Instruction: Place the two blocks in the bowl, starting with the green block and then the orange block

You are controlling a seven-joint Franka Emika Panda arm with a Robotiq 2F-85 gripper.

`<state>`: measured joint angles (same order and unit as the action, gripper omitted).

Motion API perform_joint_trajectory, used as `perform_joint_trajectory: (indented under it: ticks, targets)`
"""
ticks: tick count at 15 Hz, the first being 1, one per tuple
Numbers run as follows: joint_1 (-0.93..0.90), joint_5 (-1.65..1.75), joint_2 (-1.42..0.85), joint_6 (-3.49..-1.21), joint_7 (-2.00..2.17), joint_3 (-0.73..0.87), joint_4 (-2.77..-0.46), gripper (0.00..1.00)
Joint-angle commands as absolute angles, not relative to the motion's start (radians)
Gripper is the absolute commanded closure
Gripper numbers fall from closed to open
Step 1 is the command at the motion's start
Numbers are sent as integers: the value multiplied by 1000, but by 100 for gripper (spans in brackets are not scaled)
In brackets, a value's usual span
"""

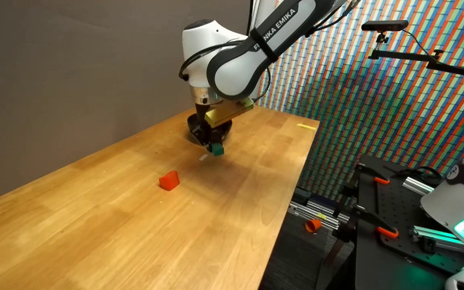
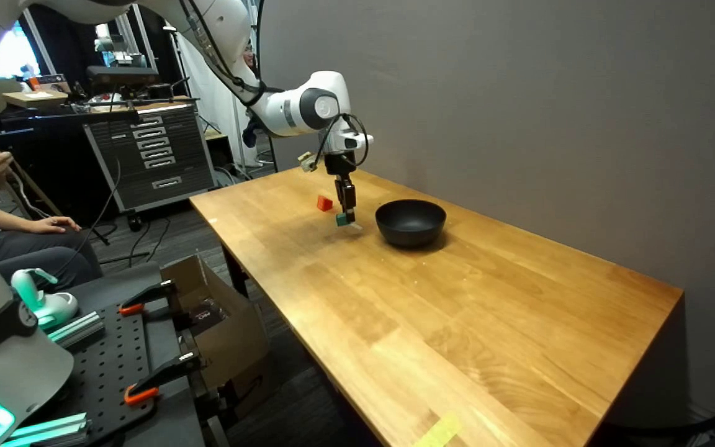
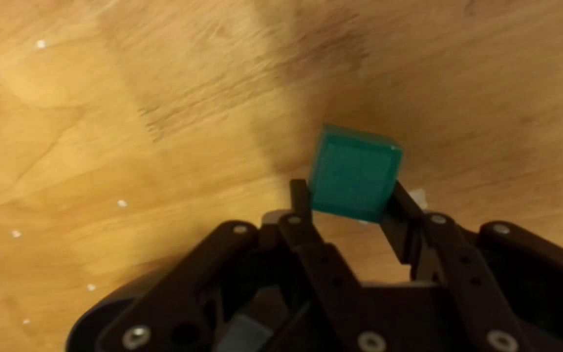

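The green block [image 1: 217,149] is held between the fingertips of my gripper [image 3: 347,193], and it fills the wrist view's middle [image 3: 355,173]. My gripper [image 2: 347,214] points down and is shut on the block, which seems a little above the table. The black bowl [image 2: 410,233] stands upright beside my gripper. In an exterior view the bowl [image 1: 226,128] is partly hidden behind my gripper, and in the wrist view only its edge [image 3: 83,327] shows at lower left. The orange block [image 1: 169,181] lies on the table, apart from gripper and bowl; it also shows here [image 2: 324,203].
The wooden table [image 1: 135,225] runs along a grey wall [image 2: 519,124]. A small pale scrap [image 1: 203,157] lies near my gripper. Yellow tape [image 2: 439,431] marks the table near one end. A cardboard box [image 2: 233,341] stands on the floor beside the table.
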<state>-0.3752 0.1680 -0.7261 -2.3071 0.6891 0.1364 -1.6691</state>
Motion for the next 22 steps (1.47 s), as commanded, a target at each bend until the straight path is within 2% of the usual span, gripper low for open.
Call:
perform_joint_trajectory:
  ticks: [1,8,9,11,14,15,22]
  targets:
    - [-399,281,-617,-2296,779,197,-1717,85]
    - [-350,473,-620,-2309,799,212,-1609,85]
    - [-335,471,-634,-2309,791,209,-1593,35]
    - [-307,463,-655,-2308,781,205,-1577,27]
    - [-270,418,-617,-2309,749,173,-1646,5]
    - [-257,393,-592,-2309,730,152,-1681,0]
    - [-204,64,-371,-2353,545,-53,-1960,0]
